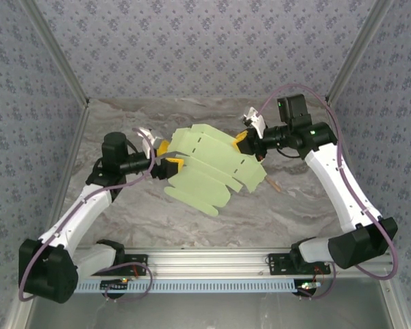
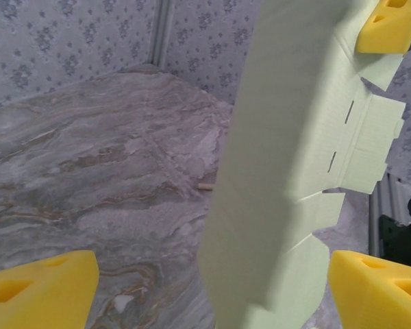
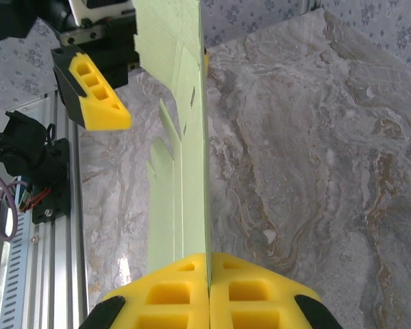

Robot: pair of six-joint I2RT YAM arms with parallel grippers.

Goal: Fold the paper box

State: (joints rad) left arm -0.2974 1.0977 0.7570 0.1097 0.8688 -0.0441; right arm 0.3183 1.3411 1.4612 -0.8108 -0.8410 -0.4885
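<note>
yellow pads of the right gripper (image 3: 207, 267) pinch one edge of the paper box (image 3: 190, 137), a flat lime-green sheet held over the marble table (image 3: 315, 137). farther off, the left gripper (image 2: 209, 291) gapes wide around the opposite edge, unclamped.

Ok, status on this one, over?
Left gripper open, straddling the paper box. Right gripper shut on its edge, sheet unfolded, held up. Wooden stick on table, untouched.

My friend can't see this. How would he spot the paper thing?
Find the grey marbled table. Over its middle is the paper box, a flat pale green sheet with tabs. The tan stick beside it is tiny and thin.
</note>
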